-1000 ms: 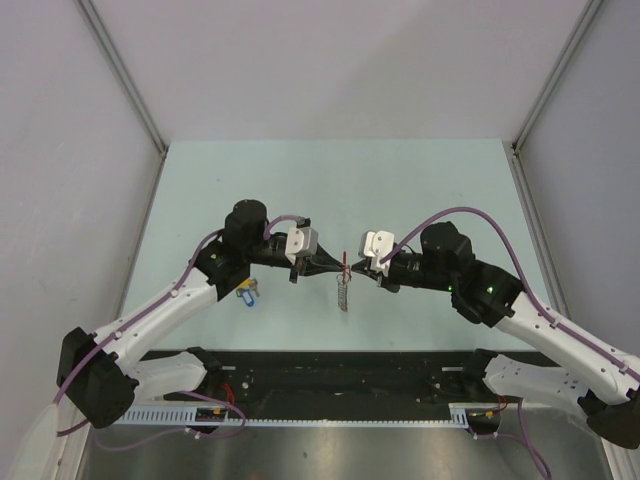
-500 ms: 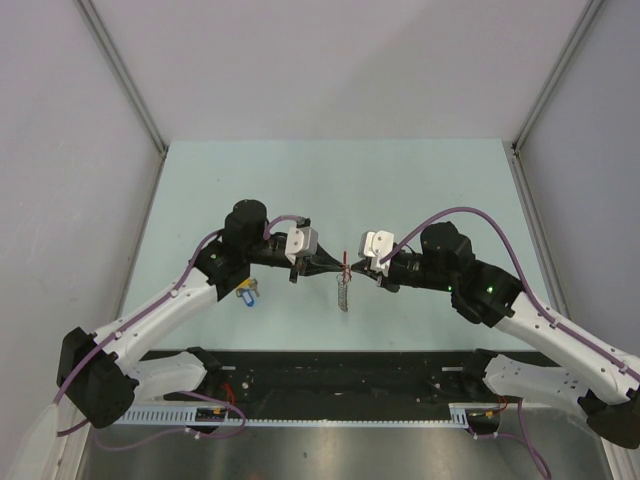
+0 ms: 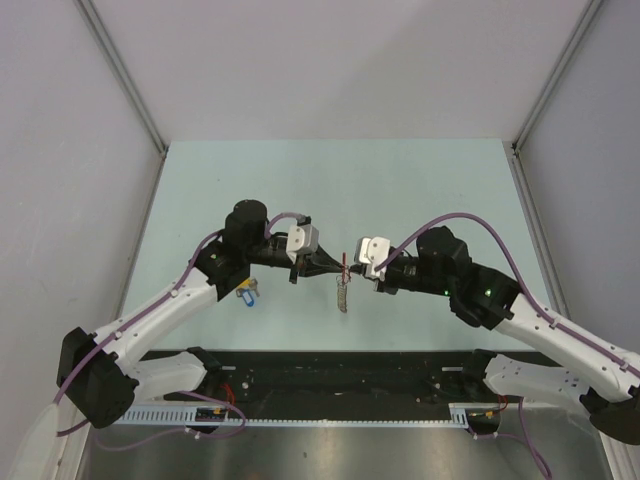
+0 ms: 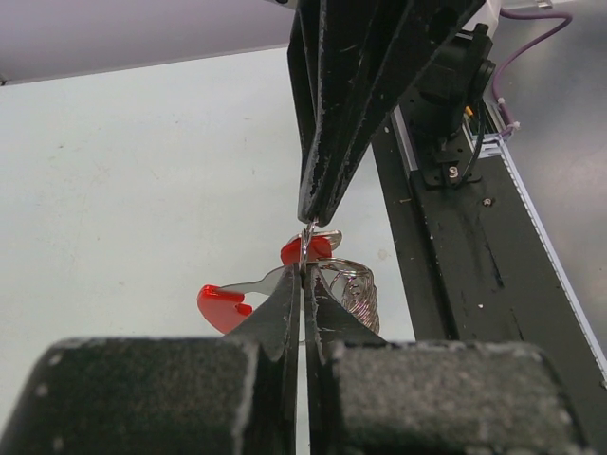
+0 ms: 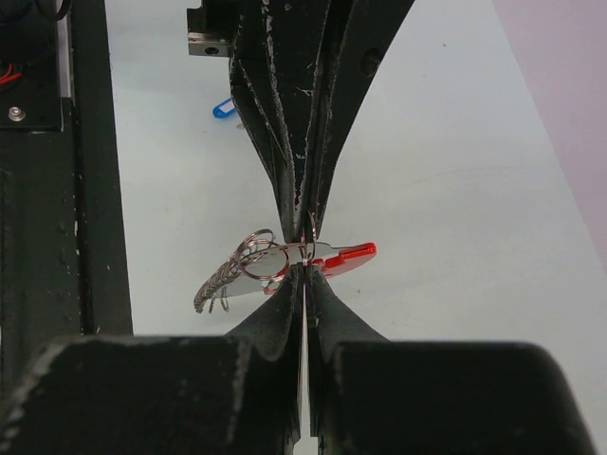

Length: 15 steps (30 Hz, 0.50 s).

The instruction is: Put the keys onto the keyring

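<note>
Both grippers meet tip to tip above the table's middle. The keyring [image 3: 343,288] hangs between them, its grey chain [image 5: 216,284] drooping and its wire rings [image 5: 256,254] bunched together. My left gripper [image 4: 303,271] is shut on the thin wire loop, and my right gripper [image 5: 305,269] is shut on it from the opposite side. A red-headed key [image 5: 347,258] lies across the tips with its silvery blade at the loop; I cannot tell whether it is threaded on. Its red head [image 4: 223,305] sticks out sideways. A blue-headed key [image 3: 246,293] lies on the table beside the left arm.
The black base rail [image 3: 340,372] runs along the near edge under both arms. Grey walls close the pale green table [image 3: 330,180] in on three sides. The blue key [image 5: 225,107] lies on the table beside the left arm.
The right wrist has shifted slightly left and nearer. The keyring and left arm have hardly moved. Both grippers stay shut.
</note>
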Each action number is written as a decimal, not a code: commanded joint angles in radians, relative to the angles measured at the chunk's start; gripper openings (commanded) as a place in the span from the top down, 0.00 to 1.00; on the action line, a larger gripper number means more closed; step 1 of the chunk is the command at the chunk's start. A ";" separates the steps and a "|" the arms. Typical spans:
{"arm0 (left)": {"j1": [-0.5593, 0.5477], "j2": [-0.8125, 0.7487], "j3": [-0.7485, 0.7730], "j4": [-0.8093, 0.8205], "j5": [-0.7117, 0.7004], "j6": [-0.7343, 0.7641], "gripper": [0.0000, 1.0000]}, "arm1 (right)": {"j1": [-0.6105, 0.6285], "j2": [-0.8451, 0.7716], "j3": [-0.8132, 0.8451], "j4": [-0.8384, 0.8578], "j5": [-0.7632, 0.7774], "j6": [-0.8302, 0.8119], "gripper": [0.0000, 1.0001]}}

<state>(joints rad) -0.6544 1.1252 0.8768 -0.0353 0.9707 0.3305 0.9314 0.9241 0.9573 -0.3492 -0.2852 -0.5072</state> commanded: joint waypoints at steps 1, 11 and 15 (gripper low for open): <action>-0.008 -0.004 0.024 0.031 -0.006 -0.045 1.00 | 0.030 -0.005 0.004 0.016 0.055 -0.027 1.00; -0.007 -0.001 0.016 0.078 -0.061 -0.116 1.00 | 0.057 0.001 0.004 -0.005 0.110 -0.040 1.00; -0.005 -0.019 -0.016 0.152 -0.098 -0.192 1.00 | 0.066 0.012 0.004 -0.013 0.126 -0.039 1.00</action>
<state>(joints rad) -0.6556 1.1282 0.8757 -0.0158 0.9192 0.2337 0.9825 0.9264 0.9573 -0.3569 -0.1829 -0.5404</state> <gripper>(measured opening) 0.007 0.009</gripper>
